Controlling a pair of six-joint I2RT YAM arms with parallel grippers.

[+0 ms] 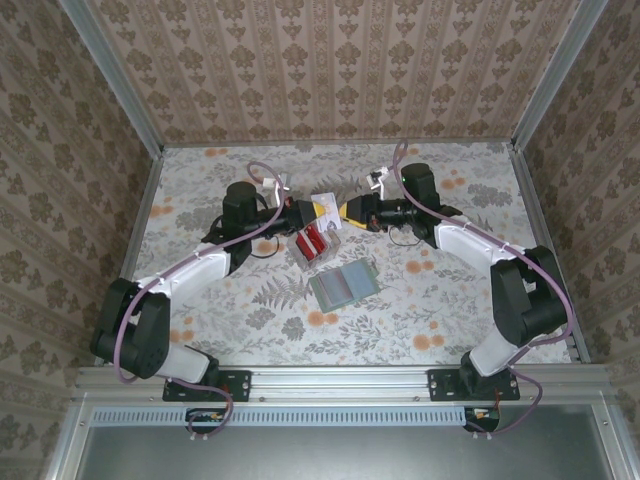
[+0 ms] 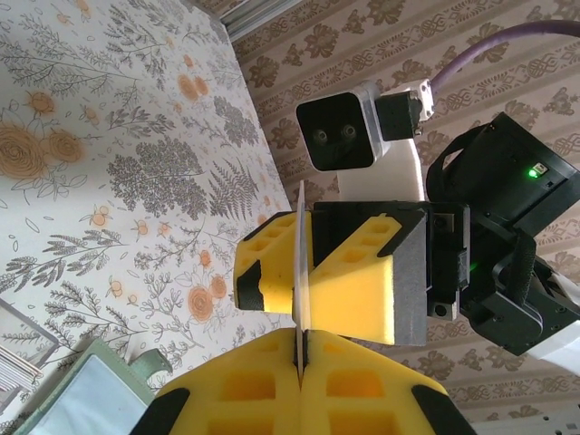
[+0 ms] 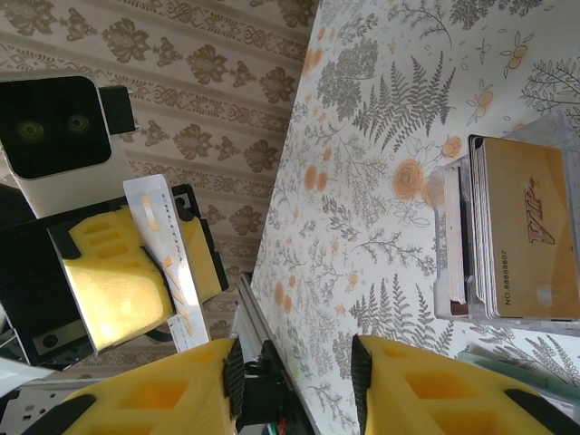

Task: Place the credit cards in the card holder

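Observation:
My left gripper [image 2: 301,349] is shut on one credit card [image 2: 300,263], seen edge-on and upright in the left wrist view. In the right wrist view that card [image 3: 161,258] shows a pale face with orange marks. Above the table the left gripper [image 1: 318,212] and right gripper [image 1: 349,212] meet tip to tip, the card [image 1: 325,200] between them. The right gripper [image 3: 297,367] is open, its yellow fingers [image 2: 367,281] not yet either side of the card's far end. More credit cards [image 3: 526,236] stand in a clear box [image 1: 313,243]. The grey-green card holder [image 1: 343,284] lies open, in front of the box.
The floral table top [image 1: 250,300] is walled by patterned panels [image 1: 330,60] on three sides, with a metal rail [image 1: 340,380] along the near edge. The clear box lies just below the left fingers.

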